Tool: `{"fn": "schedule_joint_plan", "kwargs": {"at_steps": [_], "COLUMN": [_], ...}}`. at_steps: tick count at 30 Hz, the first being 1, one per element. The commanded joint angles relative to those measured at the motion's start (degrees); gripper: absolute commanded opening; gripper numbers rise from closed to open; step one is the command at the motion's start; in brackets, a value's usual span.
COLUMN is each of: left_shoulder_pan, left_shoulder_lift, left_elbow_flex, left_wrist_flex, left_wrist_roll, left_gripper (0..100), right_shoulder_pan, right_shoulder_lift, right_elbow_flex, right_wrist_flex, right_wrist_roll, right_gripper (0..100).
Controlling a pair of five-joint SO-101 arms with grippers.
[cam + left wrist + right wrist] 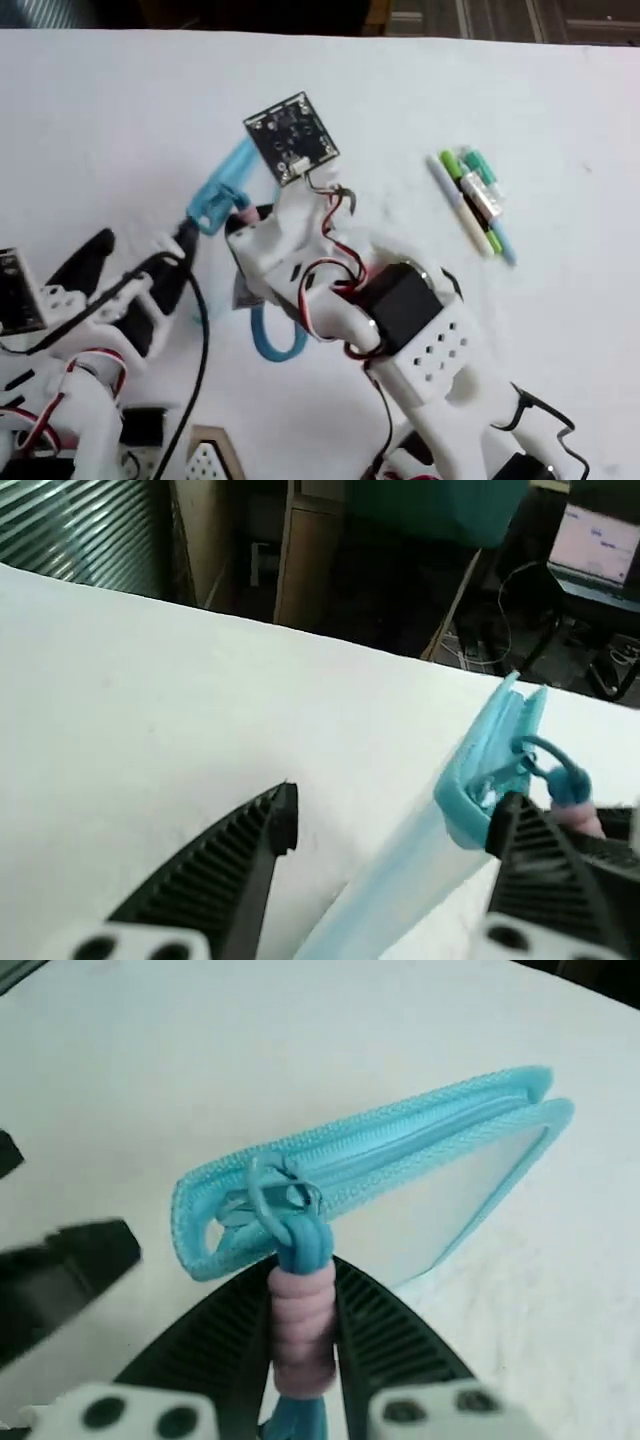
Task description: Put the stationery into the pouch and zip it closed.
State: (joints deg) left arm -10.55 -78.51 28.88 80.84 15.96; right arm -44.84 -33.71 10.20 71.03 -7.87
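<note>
The pouch [400,1170] is pale blue and lies on the table [120,110], left of centre in the high view, just beyond the right arm's wrist. It seems tipped up on its long edge, zip uppermost. The slider sits at the end nearest the right claw. From these views I cannot tell whether the teeth have parted at all, and no real opening shows.

The pens [470,200], a small bundle in green, white and blue, lie well apart from the pouch on the right side of the table, with nothing touching them. So, as I judge it, the task is barely begun. The pouch has to be opened, the pens fetched and put in, and the zip run shut again.

A pink pull [300,1320] hangs from the slider's ring on a blue cord. The right claw [300,1282] is clenched on this pull, both fingers pressed against its sides with no gap showing. It grasps the pull only, not the pouch body.

The left claw [400,810] is spread wide and holds nothing. The pouch's slider end stands between its fingers, close by one fingertip and well off the other. I cannot tell whether that near finger touches the pouch. It looks placed to steady the pouch while the zip is drawn.
</note>
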Motion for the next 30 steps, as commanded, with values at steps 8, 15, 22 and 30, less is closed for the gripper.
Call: {"fn": "schedule_joint_plan", "kwargs": {"at_steps": [8,15,22,30], "left_shoulder_pan": [-1.58,0.88,5.19,5.36], "left_shoulder_lift": [0.79,12.75,23.12,30.51], "left_elbow_flex": [-0.22,-9.54,-27.03,-30.73], "left_wrist_flex": [-2.29,-0.26,16.00,21.01], "left_wrist_roll": [2.20,6.95,6.95,6.51], "left_gripper": [28,28,28,28], "right_shoulder_pan": [-0.22,-0.22,-0.13,-0.04], "right_shoulder_lift": [-1.36,-1.19,-0.92,-0.84], "right_elbow_flex": [-0.44,-0.44,-0.35,-0.35], "right_wrist_flex": [0.04,-0.04,-0.57,-0.92], "right_wrist_roll": [-0.44,-0.44,-0.44,-0.44], "right_gripper": [1.7,1.7,1.7,1.7]}}
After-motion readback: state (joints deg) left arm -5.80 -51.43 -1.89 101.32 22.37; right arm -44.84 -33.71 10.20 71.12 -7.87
